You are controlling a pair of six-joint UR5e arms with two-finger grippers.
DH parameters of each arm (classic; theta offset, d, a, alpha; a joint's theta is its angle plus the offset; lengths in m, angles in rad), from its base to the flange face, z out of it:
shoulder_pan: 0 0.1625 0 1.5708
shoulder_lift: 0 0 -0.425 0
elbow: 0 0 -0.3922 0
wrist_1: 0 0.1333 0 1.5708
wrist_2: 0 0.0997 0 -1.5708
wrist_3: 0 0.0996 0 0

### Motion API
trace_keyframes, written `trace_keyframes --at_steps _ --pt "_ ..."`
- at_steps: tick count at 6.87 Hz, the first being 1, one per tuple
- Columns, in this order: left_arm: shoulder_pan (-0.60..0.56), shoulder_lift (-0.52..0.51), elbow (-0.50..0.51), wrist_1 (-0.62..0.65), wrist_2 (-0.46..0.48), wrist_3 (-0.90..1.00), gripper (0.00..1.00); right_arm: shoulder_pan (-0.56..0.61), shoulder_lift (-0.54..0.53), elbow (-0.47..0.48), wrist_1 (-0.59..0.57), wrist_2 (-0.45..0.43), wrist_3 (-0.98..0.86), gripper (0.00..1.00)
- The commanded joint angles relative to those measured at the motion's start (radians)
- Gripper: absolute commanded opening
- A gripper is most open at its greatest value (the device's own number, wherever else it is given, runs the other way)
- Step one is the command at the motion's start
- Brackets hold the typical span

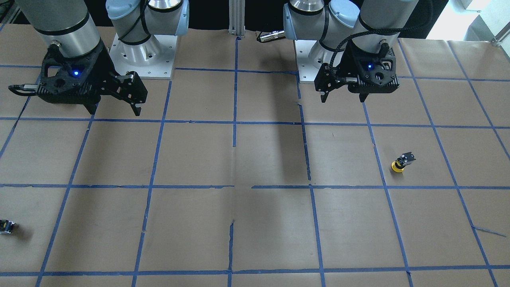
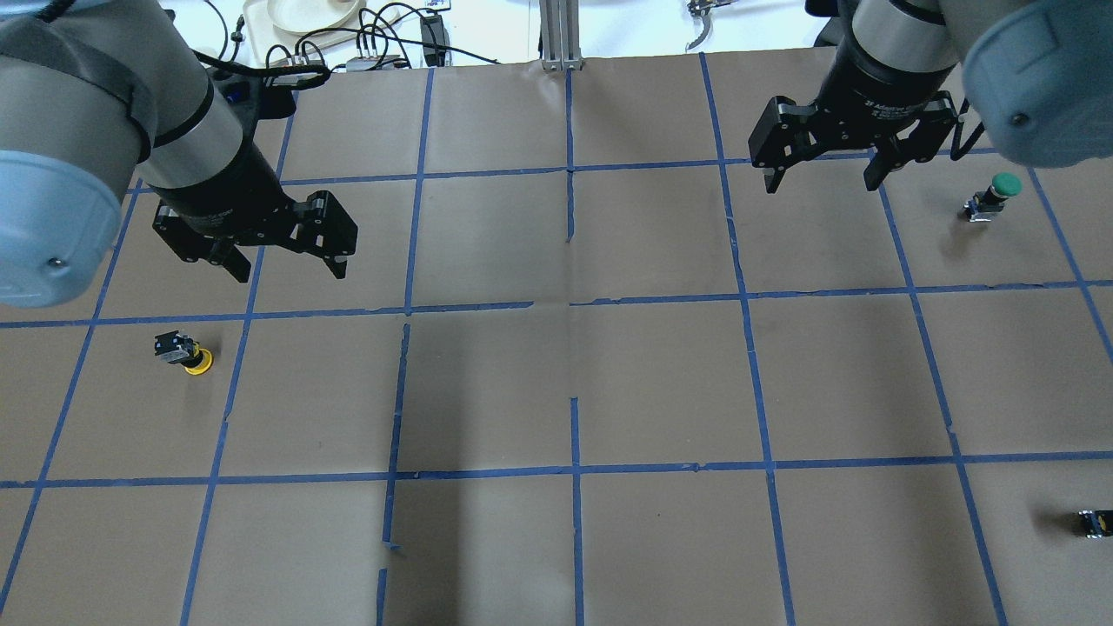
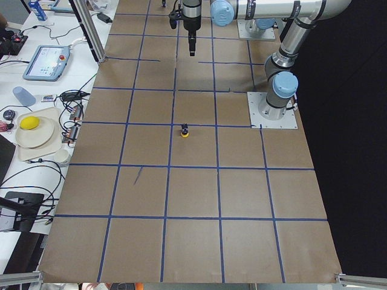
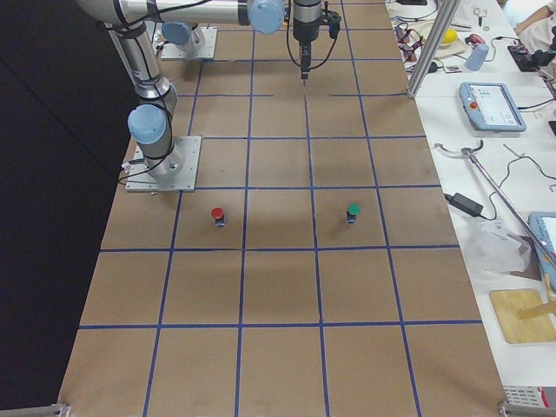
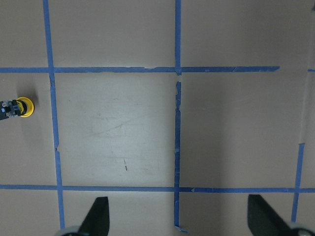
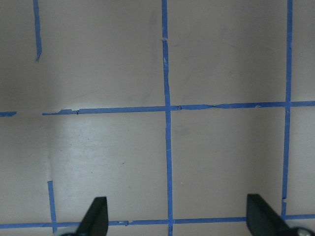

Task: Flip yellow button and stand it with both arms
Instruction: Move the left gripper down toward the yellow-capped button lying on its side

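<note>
The yellow button [image 2: 184, 352] rests on the brown paper with its yellow cap low and its black body tilted up. It also shows in the front view [image 1: 401, 162], the left side view [image 3: 185, 130] and the left wrist view [image 5: 19, 107]. My left gripper [image 2: 289, 271] hangs open and empty above the table, apart from the button, which lies further left; it also shows in the front view [image 1: 344, 98] and its wrist view [image 5: 179, 219]. My right gripper [image 2: 821, 183] is open and empty, far across the table [image 1: 115, 111] [image 6: 177, 219].
A green-capped button [image 2: 996, 196] stands at the far right [image 4: 353, 212]. A red-capped button [image 4: 218, 215] stands nearer the robot's right side; it shows as a small dark item in the overhead view [image 2: 1094, 522]. Blue tape lines grid the table.
</note>
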Motion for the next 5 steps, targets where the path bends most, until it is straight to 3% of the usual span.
trace_keyframes --at_steps 1,5 --pt "-0.002 0.0 -0.001 0.001 0.0 -0.008 1.0 0.0 0.0 0.0 0.0 0.0 0.0 1.0" --pt "-0.005 0.026 -0.001 -0.005 -0.005 -0.004 1.0 0.0 0.0 0.0 0.0 0.0 0.0 1.0"
